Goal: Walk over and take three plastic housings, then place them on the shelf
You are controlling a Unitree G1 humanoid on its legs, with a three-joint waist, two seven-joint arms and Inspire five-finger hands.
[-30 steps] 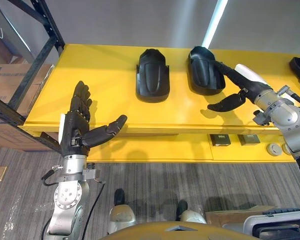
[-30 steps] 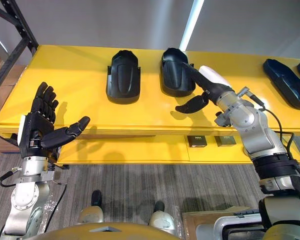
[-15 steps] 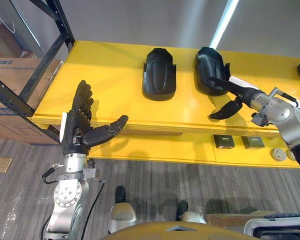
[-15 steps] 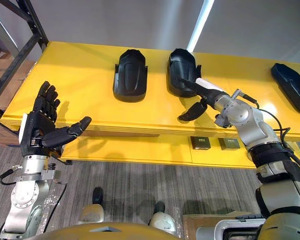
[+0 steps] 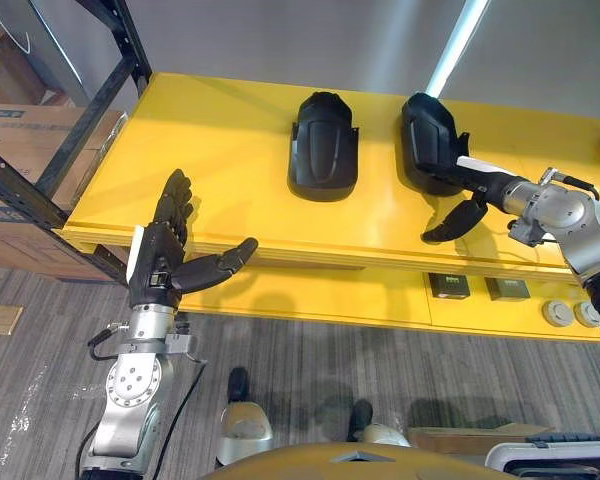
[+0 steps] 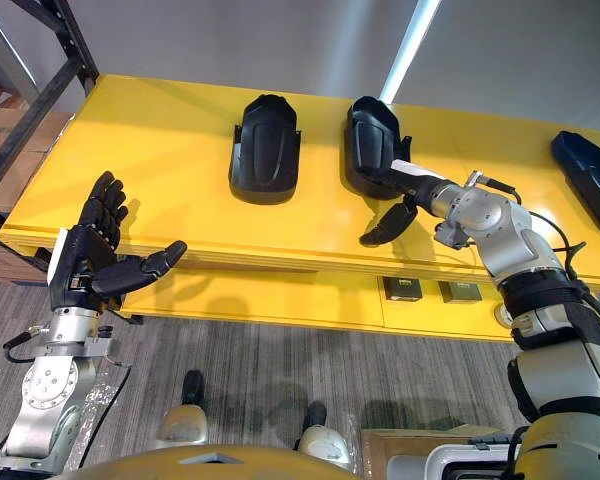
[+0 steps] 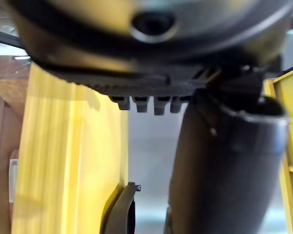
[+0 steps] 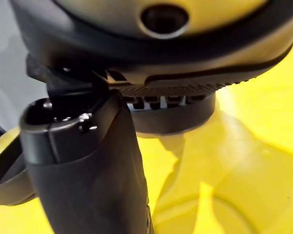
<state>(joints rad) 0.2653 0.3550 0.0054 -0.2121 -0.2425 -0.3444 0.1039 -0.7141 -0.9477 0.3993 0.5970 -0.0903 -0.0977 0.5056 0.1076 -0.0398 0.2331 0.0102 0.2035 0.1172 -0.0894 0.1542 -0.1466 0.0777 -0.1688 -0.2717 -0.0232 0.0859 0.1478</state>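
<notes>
Plastic housings lie on the yellow bench point(image 5: 220, 160): left housing point(image 5: 323, 147) and right housing point(image 5: 427, 135), bare surface between. The right hand point(image 5: 488, 190), fingers straight and thumb spread, touches the right housing's near end. The left hand point(image 5: 158, 262) hovers spread and empty at the bench's front edge.

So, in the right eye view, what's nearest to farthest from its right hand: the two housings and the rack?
1. The right housing, by the right hand.
2. The left housing, mid-table.
3. The black rack, far left.
</notes>
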